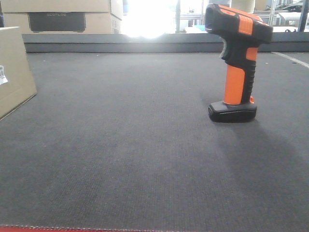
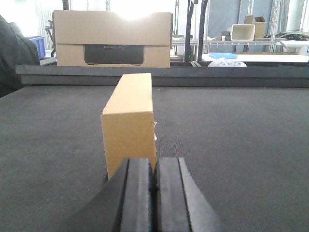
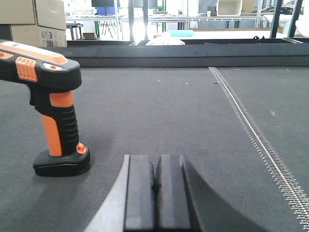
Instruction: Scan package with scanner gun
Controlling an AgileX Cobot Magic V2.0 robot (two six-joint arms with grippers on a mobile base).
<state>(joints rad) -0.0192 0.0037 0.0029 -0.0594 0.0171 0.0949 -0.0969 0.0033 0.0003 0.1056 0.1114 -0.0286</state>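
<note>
Scanner [image 1: 239, 63] is standing upright on its flat black base at the right of the dark grey mat [image 1: 135, 159], with its black and orange head pointing left and nothing gripping it. Well apart from it, the package [image 1: 14, 67] is sitting on the mat at the far left edge of the front view, cut off by the frame, with part of a white sticker [image 1: 3, 75] showing on its side. In the left wrist view, the package [image 2: 129, 130] is standing end-on straight ahead of the left gripper [image 2: 155, 166], its long body running away toward the far edge of the mat, and a sliver of the sticker [image 2: 155, 131] is peeking out on its right face. The left gripper's jaws are pressing flat against each other and holding nothing; its tips are sitting just near of the package's near end, and I cannot tell whether they are touching it. In the right wrist view, the right gripper [image 3: 155, 164] is hovering low over the mat with its jaws likewise pressed together and holding nothing, and the scanner [image 3: 48, 106] is standing to its left and slightly farther, apart from it. A pale stitched seam [image 3: 256, 140] is running across the mat to the right of that gripper. Beyond the far edge, a carton [image 2: 113, 46] with a dark printed panel is sitting behind the package.
</note>
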